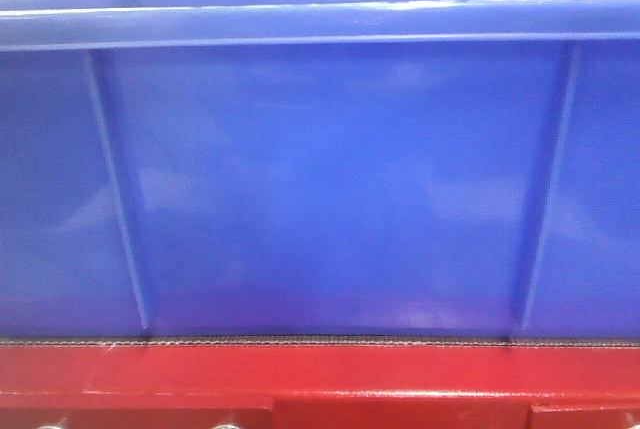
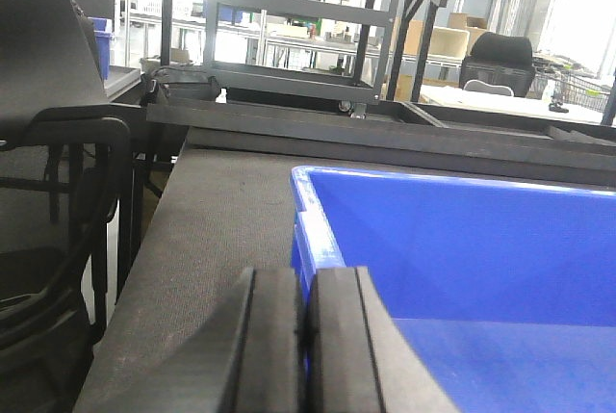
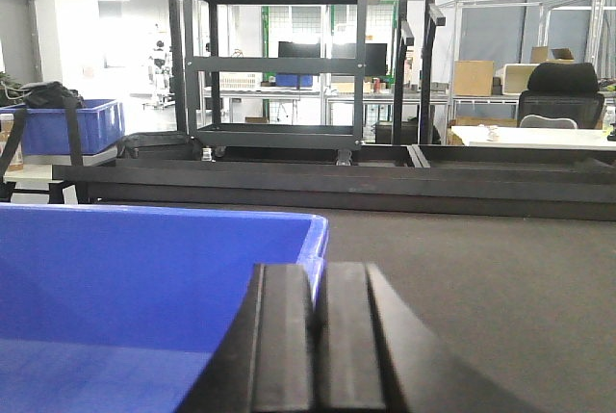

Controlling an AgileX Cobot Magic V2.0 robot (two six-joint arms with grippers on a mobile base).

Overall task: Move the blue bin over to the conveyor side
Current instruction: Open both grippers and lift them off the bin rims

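The blue bin (image 1: pixel 320 189) fills the front view and stands on the dark conveyor (image 1: pixel 320 341) belt, just behind its red frame (image 1: pixel 320 379). In the left wrist view my left gripper (image 2: pixel 306 336) is shut on the blue bin (image 2: pixel 462 240) at its left rim, with the belt (image 2: pixel 221 220) to its left. Seen from the right wrist, my right gripper (image 3: pixel 316 336) is shut on the blue bin (image 3: pixel 144 269) at its right rim, and the belt (image 3: pixel 481 278) stretches out to the right. The bin's inside looks bare.
A black office chair (image 2: pixel 58 143) stands left of the belt. A dark rail (image 3: pixel 337 187) runs along the belt's far side, with a black shelf trolley (image 3: pixel 279 57) behind it. Another blue crate (image 3: pixel 58 124) sits far left in the background.
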